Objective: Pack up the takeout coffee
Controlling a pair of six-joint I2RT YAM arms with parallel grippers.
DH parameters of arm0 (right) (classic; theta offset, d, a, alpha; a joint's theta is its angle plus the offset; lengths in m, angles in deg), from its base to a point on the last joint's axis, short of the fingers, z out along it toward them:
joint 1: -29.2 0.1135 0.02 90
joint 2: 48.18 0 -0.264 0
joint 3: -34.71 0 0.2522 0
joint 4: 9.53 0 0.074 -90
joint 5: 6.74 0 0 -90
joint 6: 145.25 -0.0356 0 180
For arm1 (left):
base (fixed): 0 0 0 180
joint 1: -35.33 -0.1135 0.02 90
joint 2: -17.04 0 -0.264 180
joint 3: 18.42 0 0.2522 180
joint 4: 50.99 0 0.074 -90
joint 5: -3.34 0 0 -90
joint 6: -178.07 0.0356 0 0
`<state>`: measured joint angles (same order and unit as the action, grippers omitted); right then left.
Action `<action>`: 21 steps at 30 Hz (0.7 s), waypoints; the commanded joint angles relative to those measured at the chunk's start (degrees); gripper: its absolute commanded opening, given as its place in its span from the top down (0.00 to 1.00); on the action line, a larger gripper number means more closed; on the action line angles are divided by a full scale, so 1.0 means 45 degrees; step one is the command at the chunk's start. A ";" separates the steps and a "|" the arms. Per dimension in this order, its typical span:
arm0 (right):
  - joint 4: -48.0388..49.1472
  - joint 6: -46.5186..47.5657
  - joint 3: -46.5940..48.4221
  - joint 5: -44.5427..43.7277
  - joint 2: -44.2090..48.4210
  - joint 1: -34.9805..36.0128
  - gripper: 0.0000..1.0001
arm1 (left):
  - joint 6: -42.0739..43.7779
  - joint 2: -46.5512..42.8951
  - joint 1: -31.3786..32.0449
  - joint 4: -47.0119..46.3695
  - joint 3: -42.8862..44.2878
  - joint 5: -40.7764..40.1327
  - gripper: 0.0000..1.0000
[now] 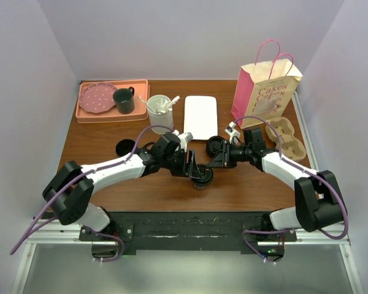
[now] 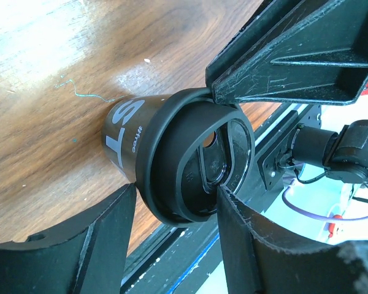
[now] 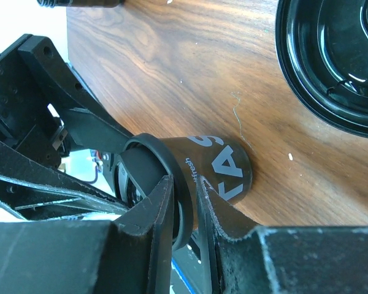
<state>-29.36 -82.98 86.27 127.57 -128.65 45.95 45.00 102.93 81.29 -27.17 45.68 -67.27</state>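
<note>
A black takeout coffee cup (image 1: 202, 179) with white lettering stands upright on the wooden table between both arms, a black lid (image 2: 190, 159) on it. My left gripper (image 2: 178, 191) straddles the lid, one finger against its rim and the other on its top; from above it (image 1: 193, 168) reaches in from the left. My right gripper (image 3: 184, 184) is pinched on the lid's rim, one finger on top and one under the rim against the cup wall (image 3: 227, 171). From above, the right gripper (image 1: 216, 160) comes in from the right. The pink paper bag (image 1: 264, 95) stands at the back right.
A loose black lid (image 3: 337, 61) lies just behind the cup, another lid (image 1: 124, 147) lies left of centre. A cardboard cup carrier (image 1: 285, 138) sits by the bag. Behind are a white rectangular plate (image 1: 200, 116), a white cup of stirrers (image 1: 161, 110) and an orange tray (image 1: 110, 115) with a mug.
</note>
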 commanded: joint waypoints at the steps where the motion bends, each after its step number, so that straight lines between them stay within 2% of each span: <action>1: -0.2793 0.0634 -0.1193 -0.3090 -0.0674 0.0242 0.80 | 0.0391 0.0407 0.0003 0.1728 -0.0972 -0.2064 0.42; 7: -0.2227 0.0536 -0.0453 -0.2018 -0.0108 0.0242 0.76 | 0.0469 0.0347 0.0003 0.1631 -0.0681 -0.2123 0.43; 15: -0.3824 0.0106 0.2084 -0.2210 0.0712 0.0261 0.70 | 0.0723 0.0289 0.0022 0.1846 -0.0524 -0.2123 0.42; 21: -0.4529 0.0223 0.2654 -0.2328 0.1162 0.0261 0.69 | 0.0762 0.0523 0.0003 0.1845 -0.0388 -0.2026 0.42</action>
<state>-44.90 -83.31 95.17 119.27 -126.09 46.93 44.35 101.99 81.53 -27.52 45.12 -69.12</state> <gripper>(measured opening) 0.303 0.584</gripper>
